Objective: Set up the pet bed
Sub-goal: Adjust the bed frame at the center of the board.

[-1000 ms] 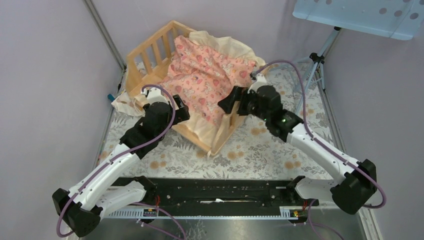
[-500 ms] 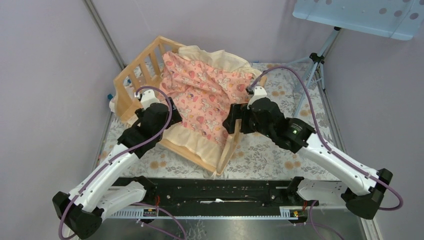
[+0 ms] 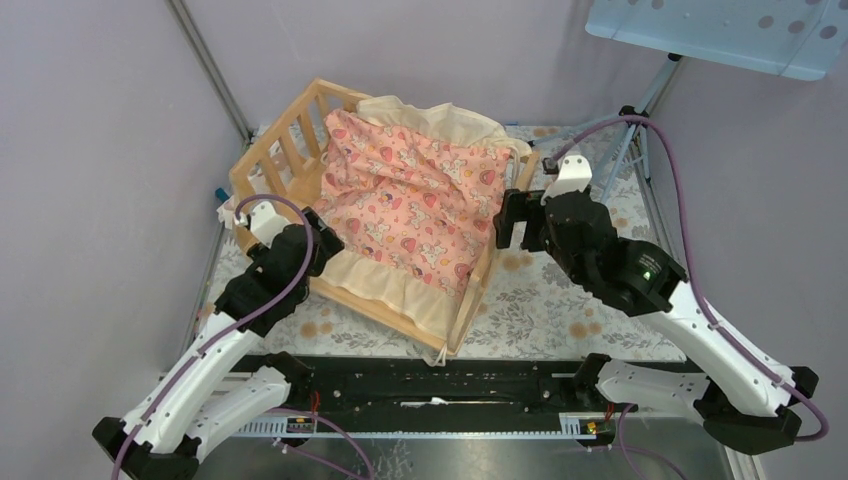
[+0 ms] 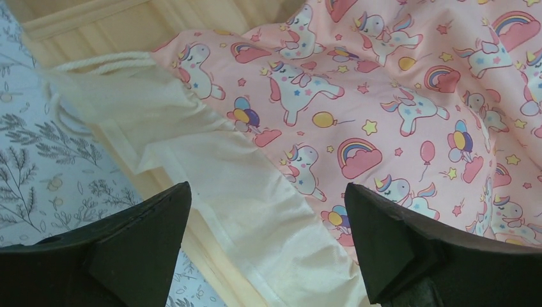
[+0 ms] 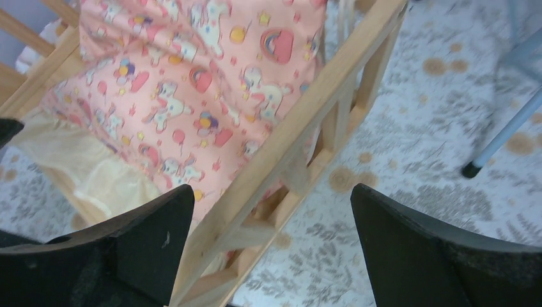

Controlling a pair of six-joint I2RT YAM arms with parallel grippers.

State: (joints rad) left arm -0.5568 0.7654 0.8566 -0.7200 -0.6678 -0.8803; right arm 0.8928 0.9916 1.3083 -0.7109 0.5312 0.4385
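Cushion [image 3: 400,200] lies rumpled in the bed [image 3: 275,160], left gripper [image 4: 266,188] and right gripper [image 5: 271,188] gape empty, so little seems left.

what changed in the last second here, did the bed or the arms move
The pet bed slid toward the arms' bases, and the pink cushion now lies flatter in it. The left end effector drew back to the bed's near left corner. The right end effector swung out beyond the right rail. Unchanged: both end effectors open and empty, cushion inside the bed.
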